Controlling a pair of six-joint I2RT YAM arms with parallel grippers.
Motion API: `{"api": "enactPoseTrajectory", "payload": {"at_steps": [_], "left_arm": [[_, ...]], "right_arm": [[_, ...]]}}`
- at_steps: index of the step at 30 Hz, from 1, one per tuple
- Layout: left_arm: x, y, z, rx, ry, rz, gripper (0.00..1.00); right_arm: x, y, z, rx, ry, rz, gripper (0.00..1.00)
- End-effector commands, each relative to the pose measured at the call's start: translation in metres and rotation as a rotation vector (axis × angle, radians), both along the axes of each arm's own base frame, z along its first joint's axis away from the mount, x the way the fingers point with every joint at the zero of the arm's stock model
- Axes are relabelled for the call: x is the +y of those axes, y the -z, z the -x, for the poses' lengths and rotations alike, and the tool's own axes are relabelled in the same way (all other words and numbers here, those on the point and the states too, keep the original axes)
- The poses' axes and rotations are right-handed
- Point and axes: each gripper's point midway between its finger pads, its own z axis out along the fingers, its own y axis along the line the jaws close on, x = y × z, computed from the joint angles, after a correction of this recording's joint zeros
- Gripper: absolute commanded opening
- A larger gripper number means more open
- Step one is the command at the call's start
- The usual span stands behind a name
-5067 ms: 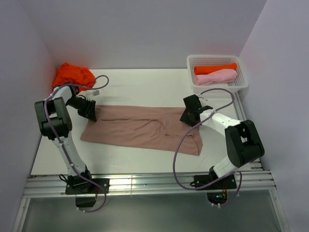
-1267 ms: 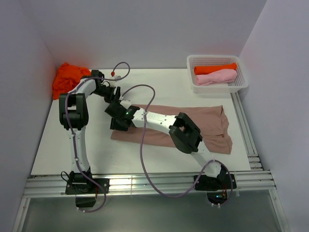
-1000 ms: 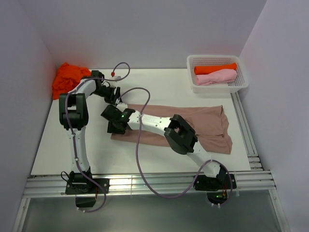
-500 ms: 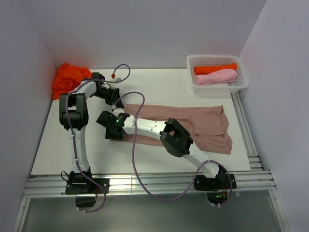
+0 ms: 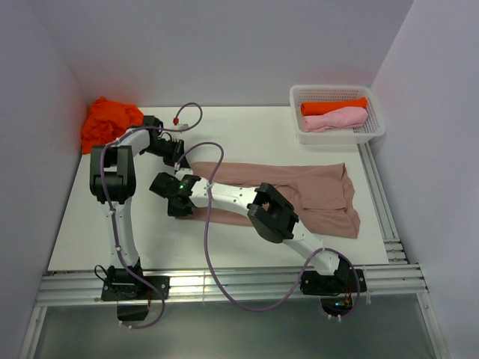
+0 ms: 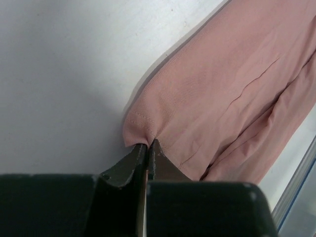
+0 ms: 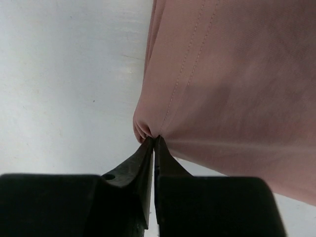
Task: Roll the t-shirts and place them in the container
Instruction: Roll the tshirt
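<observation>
White worktop (image 5: 105, 232), boxed in by pale walls (image 5: 224, 52). Spread flat across the middle, running left to right: big pinkish-brown t-shirt (image 5: 314, 191), folded into a long strip by the looks of it.

Left pincer (image 5: 178, 155) clamped tight on the far left corner of the strip. Right pincer (image 5: 174, 202) clamped on the near left corner, with the right arm (image 5: 232, 196) stretched all the way across over the cloth to get there. Same story in both wrist views: fingers (image 6: 127, 165) pinched together with a little pucker of hem bunched at the tips, no gap at all.

Looks like the very start of the roll, so barely any rolling done on this shirt yet. Next up, probably: lifting that left edge a touch and turning it over towards the right. Needs both corners moving together and level, otherwise a crooked cone instead of a neat roll. Thin, soft fabric too, so likely to sag or slip in the stretch between the two grips.

Around it: white mesh basket (image 5: 340, 134) at the far right corner, holding an orange roll (image 5: 334, 105) and a light pink roll (image 5: 337, 118), well apart from the action. Crumpled orange heap (image 5: 108, 120) in the far left corner, near the left arm (image 5: 112, 172), presumably next in line.

In the way: mostly that right arm itself, lying across the exact stretch of shirt meant for rolling.
</observation>
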Motion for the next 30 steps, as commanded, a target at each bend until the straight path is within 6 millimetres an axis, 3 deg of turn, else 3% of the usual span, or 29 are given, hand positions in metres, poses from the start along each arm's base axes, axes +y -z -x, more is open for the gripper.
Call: {"api": "enactPoseTrajectory", "payload": {"at_steps": [1, 8, 17, 23, 30], "left_arm": [[0.015, 0.01, 0.006, -0.014, -0.017, -0.124, 0.0], [0.032, 0.01, 0.023, -0.031, -0.031, -0.215, 0.0], [0.068, -0.007, 0.026, -0.079, -0.072, -0.32, 0.0], [0.076, -0.018, 0.024, -0.114, -0.088, -0.374, 0.0], [0.068, -0.025, 0.022, -0.127, -0.08, -0.395, 0.01]], "right_arm": [[0.0, -0.003, 0.01, 0.012, -0.037, 0.01, 0.03], [0.017, -0.036, 0.025, -0.005, -0.116, -0.072, 0.01], [0.037, -0.069, 0.044, -0.024, -0.196, -0.163, 0.0], [0.032, -0.08, 0.044, -0.04, -0.185, -0.212, 0.0], [0.03, -0.092, 0.036, -0.058, -0.177, -0.235, 0.0]]}}
